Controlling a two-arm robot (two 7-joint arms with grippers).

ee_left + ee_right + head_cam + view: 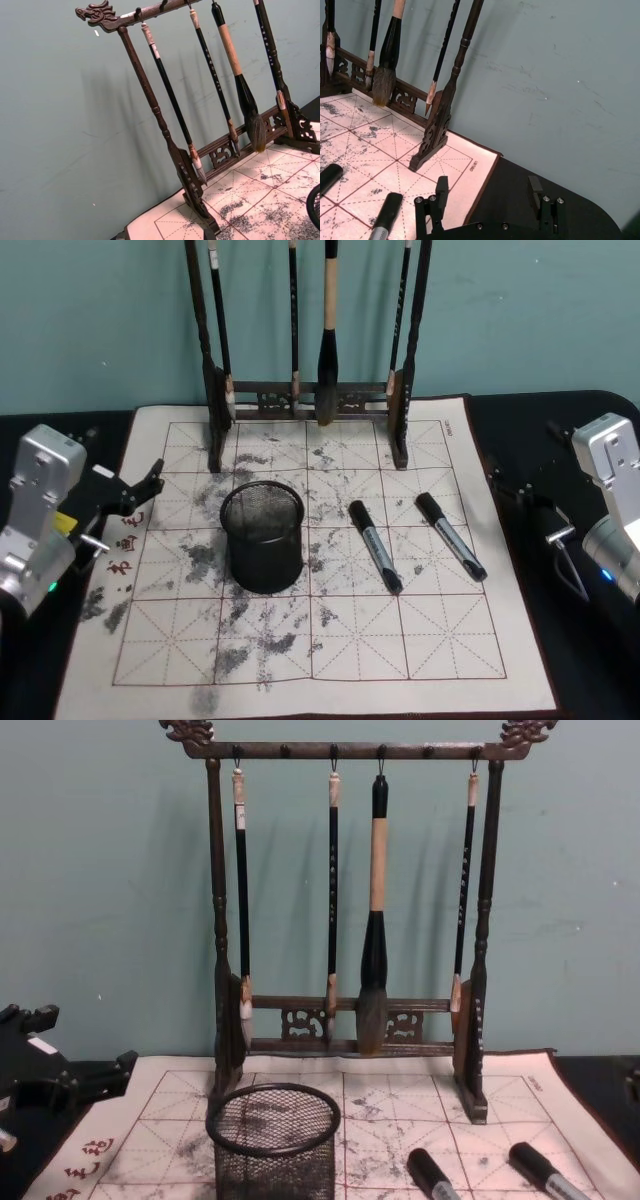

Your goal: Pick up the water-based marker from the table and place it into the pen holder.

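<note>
Teal wall (520,310) closes off the far side, and a black worktop (520,430) carries an ink-stained grid mat (350,640).

The right gripper (488,186) hovers over the bare worktop just outside the mat's brown-bordered right edge. Its fingers (441,189) are spread wide with nothing between them. The left gripper (80,1040) sits over the mat's left edge beside the red characters, its two dark tips also apart and holding nothing.

Closest to the right gripper, the right marker (450,535) lies flat on the mat, slanting from far-left to near-right, a little inside the right edge. The left marker (375,545) lies roughly parallel to it, apart from it, with a bare strip of mat between them. Another open strip separates the left marker from the pen holder (265,565), which stands upright left of the mat's centre with its mouth facing up.

Beyond these, the brush rack (350,1045) spans the mat's far edge, both feet on the mat, with four brushes (372,920) hanging from its top bar. Near the robot, the rows of the grid lie open from the left edge to the right.
</note>
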